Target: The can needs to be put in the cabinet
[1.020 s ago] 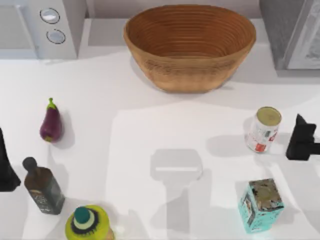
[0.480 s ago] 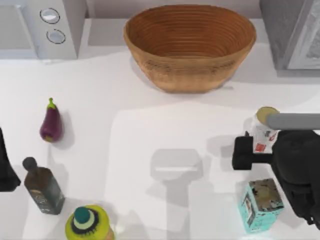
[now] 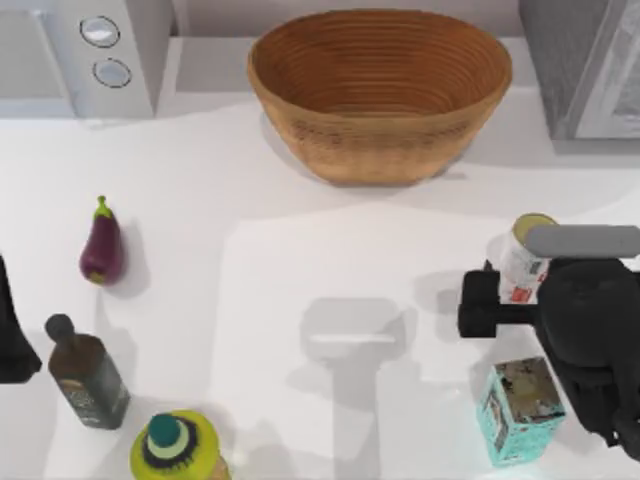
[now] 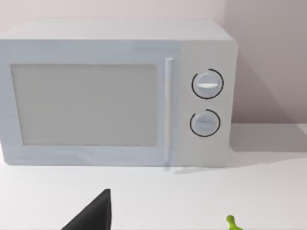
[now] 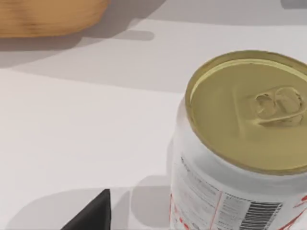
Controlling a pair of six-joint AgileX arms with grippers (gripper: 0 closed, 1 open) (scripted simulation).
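Right claw [image 3: 497, 303] beside can [image 3: 525, 262], carton [image 3: 520, 411] near.

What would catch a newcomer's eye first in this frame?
The big woven basket at the back centre of the table draws the eye first. Next is the right gripper at the table's right side, reaching in around the gold-lidded can, with a teal carton just in front. The grey cabinet sits at the back right corner.
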